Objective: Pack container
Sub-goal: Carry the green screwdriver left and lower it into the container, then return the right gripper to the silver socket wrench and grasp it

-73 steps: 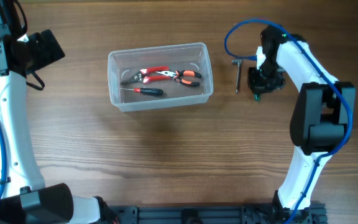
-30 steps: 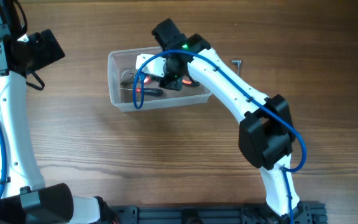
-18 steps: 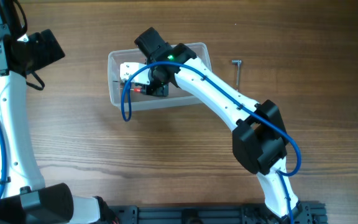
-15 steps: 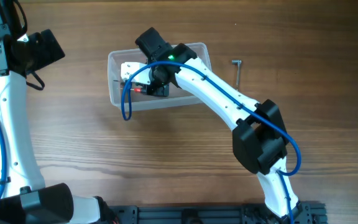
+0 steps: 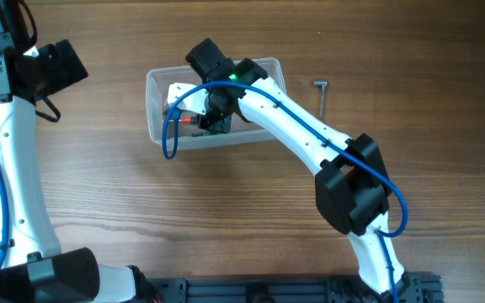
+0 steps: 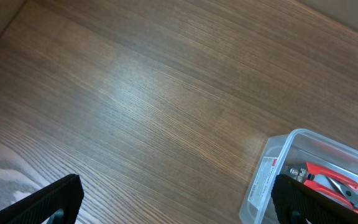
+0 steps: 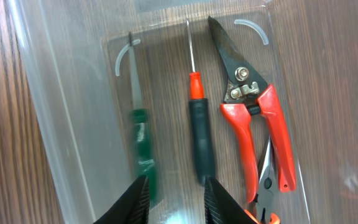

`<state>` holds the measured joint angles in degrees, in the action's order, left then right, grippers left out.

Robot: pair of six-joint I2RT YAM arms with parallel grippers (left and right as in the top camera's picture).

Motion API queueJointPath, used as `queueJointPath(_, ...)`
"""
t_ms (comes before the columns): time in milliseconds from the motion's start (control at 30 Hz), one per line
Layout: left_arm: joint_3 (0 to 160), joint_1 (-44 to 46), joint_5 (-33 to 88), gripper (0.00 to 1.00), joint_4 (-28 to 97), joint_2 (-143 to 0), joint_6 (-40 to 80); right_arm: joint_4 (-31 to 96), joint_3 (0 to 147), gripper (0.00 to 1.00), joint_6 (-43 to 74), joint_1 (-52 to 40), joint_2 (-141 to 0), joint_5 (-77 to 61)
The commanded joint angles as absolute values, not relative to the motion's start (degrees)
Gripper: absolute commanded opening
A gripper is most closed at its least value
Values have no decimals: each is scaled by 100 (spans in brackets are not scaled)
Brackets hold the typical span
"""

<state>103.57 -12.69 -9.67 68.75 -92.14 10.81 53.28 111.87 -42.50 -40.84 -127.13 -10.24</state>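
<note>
The clear plastic container [image 5: 153, 126] stands at the table's back middle. My right gripper [image 5: 202, 120] hangs over its left half, open and empty, and in the right wrist view [image 7: 176, 202] its fingers frame the tub floor. Below them lie a green-handled screwdriver [image 7: 143, 152], blurred, a black and red screwdriver [image 7: 199, 140], red-handled snips [image 7: 253, 124] and orange-tipped pliers [image 7: 267, 186]. My left gripper [image 6: 185, 208] is wide open and empty above bare table, left of the container [image 6: 267, 183].
A small L-shaped metal key [image 5: 322, 98] lies on the table right of the container. My left arm stands at the far left edge [image 5: 7, 143]. The right arm's blue cable [image 5: 168, 139] loops over the container's front left wall.
My right arm swung left from beside the metal key to over the container. The green screwdriver now shows under the open fingers inside the tub. The left arm has not moved.
</note>
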Motion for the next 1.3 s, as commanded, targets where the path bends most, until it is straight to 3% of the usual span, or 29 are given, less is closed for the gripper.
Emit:
queueJointPath(0, 10361, -1293, -1035, 100, 6855, -9236, 1076, 5336, 11181, 39, -4143, -4108, -12814, -1004)
queueJointPath(233, 10361, -1293, -1035, 100, 6858, -9236, 1076, 5325, 11432, 36, -3511, -4080, -12626, 180)
queueJointPath(467, 10361, -1293, -1035, 100, 6858, -9236, 1076, 5312, 12029, 55, -2526, -3658, -11568, 1238)
queueJointPath(667, 10361, -1293, -1035, 100, 6858, -9236, 1074, 5360, 12114, 74, -851, -2403, -10702, 886)
queueJointPath(967, 10361, -1293, -1035, 100, 6858, -9236, 1076, 6329, 11664, 71, 1214, -421, -11059, -399)
queueJointPath(1133, 10361, -1293, -1035, 100, 6858, -9236, 1076, 6687, 11297, 63, 1525, -163, -11561, -414)
queueJointPath(1267, 10361, -1293, -1035, 100, 6855, -9236, 1076, 6781, 11078, 63, 1520, -248, -12036, -416)
